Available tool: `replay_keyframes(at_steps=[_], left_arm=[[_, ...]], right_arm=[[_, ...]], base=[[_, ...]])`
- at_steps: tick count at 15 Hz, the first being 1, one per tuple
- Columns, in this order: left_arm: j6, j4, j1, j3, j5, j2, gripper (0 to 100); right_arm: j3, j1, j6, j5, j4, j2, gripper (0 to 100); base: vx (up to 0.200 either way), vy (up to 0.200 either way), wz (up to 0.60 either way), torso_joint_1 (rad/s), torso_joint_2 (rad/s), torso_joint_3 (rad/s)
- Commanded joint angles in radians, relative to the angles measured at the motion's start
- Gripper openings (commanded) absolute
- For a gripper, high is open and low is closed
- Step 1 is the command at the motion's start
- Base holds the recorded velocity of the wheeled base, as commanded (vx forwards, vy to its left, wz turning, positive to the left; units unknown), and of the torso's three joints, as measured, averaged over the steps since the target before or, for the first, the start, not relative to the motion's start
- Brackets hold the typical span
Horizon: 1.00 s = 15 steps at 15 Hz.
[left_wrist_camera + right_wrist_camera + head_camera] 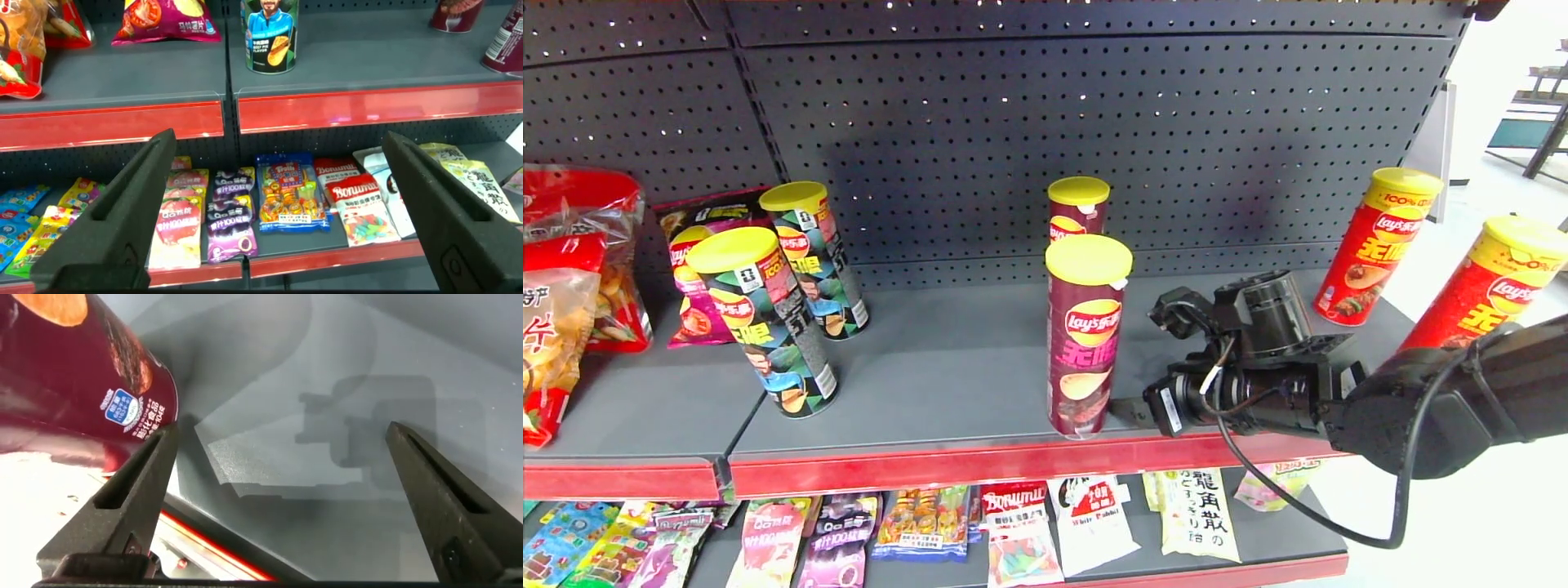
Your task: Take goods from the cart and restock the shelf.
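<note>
Shelf (931, 367): grey metal, pegboard back.
Cans (1086, 343): six cylinders, yellow lids.
Your right claw (282, 429): released.
Your left claw (279, 137): released.

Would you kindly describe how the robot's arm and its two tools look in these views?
The right arm is black, with a rounded, glossy shell and cylindrical wrist segments carrying small white labels. A thin black cable loops beneath it. The left tool and right tool look alike: each has two matte black, wedge-shaped fingers tapering toward the tips.
</note>
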Motion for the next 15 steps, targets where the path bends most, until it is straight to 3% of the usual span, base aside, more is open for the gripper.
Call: replay_keyframes(at_steps=[1,7,11,13,15], left_arm=[[0.0,0.0,0.0,0.0,0.0,-0.001,100],[0.0,0.001,0.0,0.0,0.0,-0.001,100],[0.0,0.001,0.0,0.0,0.0,-0.001,100],[0.0,0.0,0.0,0.0,0.0,-0.001,100],[0.001,0.0,0.0,0.0,0.0,-0.001,100]], right_arm=[[0.009,-0.002,0.0,0.0,0.0,-0.011,100],[0.154,-0.007,0.004,0.001,0.0,-0.188,100],[0.432,-0.01,-0.032,0.009,0.001,-0.562,100],[0.581,-0.099,-0.081,0.038,0.001,-0.752,100],[0.681,-0.279,-0.153,0.219,0.003,-0.907,100]], base=[[0.0,0.0,0.0,0.0,0.0,0.0],[0.0,0.0,0.0,0.0,0.0,0.0],[0.0,0.0,0.0,0.0,0.0,0.0],[0.0,0.0,0.0,0.0,0.0,0.0],[0.0,0.0,0.0,0.0,0.0,0.0]])
